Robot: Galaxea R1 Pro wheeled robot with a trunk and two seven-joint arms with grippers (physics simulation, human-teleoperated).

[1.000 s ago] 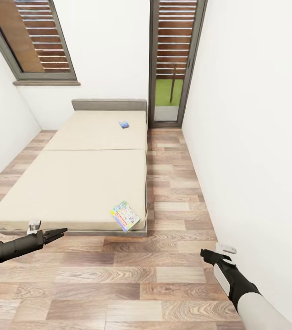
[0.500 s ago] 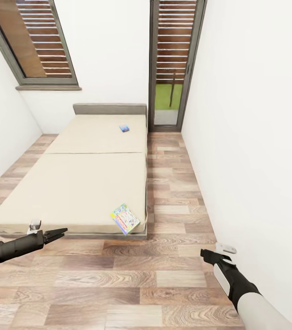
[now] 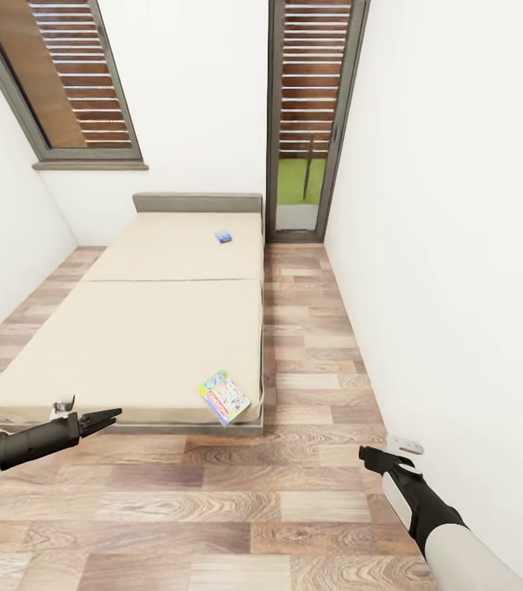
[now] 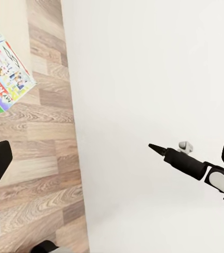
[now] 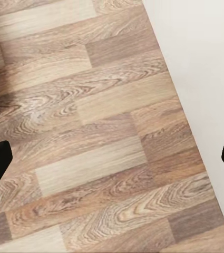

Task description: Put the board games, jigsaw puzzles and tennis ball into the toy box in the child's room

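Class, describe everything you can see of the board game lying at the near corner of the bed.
The board game is a flat rectangular box with a bright printed cover in green, yellow and red, with cartoon figures and a red band of white lettering, clearer in the left wrist view. It lies face up, flat on the cream bed, turned at an angle, at the near right corner with one corner reaching the mattress edge. Nothing else touches it; both end effectors are well short of it.
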